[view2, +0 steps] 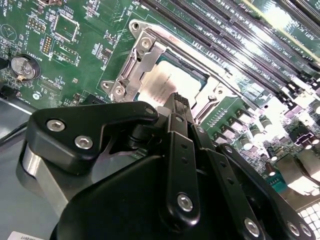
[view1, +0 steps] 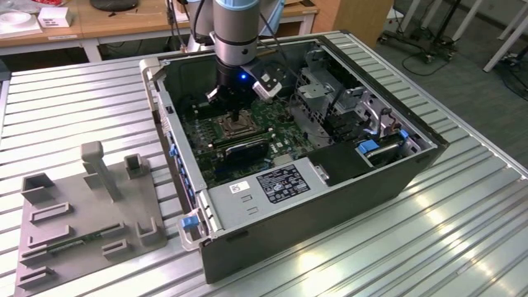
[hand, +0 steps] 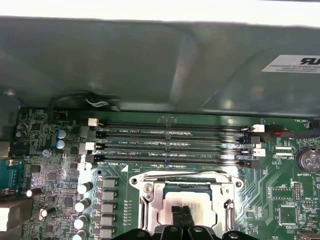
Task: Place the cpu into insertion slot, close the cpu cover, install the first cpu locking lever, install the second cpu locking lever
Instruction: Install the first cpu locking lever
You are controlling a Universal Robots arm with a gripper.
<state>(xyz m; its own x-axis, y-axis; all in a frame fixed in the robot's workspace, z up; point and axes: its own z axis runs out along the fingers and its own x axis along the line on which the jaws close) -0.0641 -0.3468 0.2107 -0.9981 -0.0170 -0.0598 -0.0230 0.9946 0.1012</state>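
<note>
The cpu (view2: 165, 82) sits flat in the socket on the motherboard (hand: 60, 165), and you can see the cpu cover (hand: 187, 197) down over it, framing the metal top in both wrist views. Your gripper (hand: 181, 215) is directly above the chip, fingers (hand: 176, 216) together with nothing held, tips at or just above the cpu top; contact unclear. Memory slots (hand: 175, 145) run just beside the socket. In the exterior view, the open PC case (view1: 330, 185) lies on the slatted counter (view1: 74, 105), with a grey fixture tray (view1: 91, 216) to the exterior view's left.
</note>
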